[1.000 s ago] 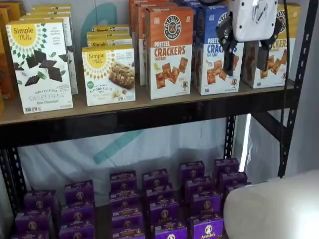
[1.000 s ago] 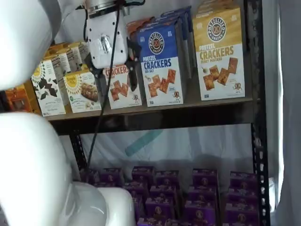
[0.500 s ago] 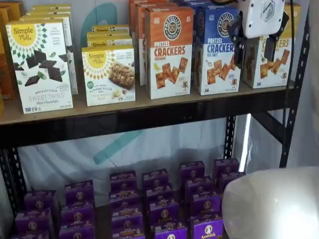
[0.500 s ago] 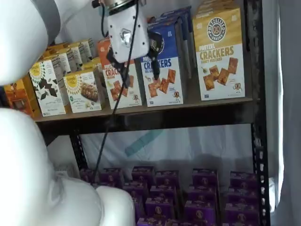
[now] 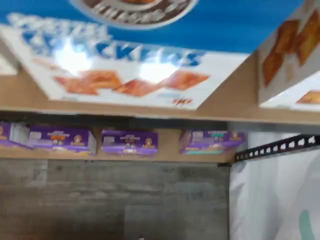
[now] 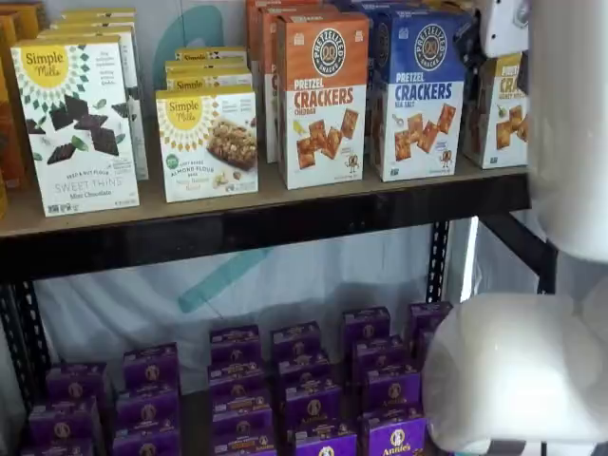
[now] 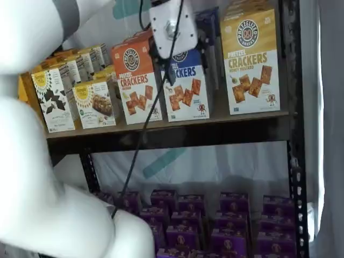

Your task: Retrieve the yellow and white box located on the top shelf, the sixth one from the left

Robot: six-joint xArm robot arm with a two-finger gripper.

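Entry: approach step, with the gripper empty and spread wide before the blue pretzel-cracker box; the yellow and white box stands untouched at the right end of the top shelf; next, probably shift rightward to straddle it.

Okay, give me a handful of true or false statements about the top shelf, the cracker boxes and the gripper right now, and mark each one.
1. The yellow and white box stands upright on the top shelf. True.
2. The gripper holds that box. False: it hangs before the blue-topped box, open and empty.
3. Purple boxes fill the lower level. True.
4. The orange-topped box lies flat. False: it stands upright.
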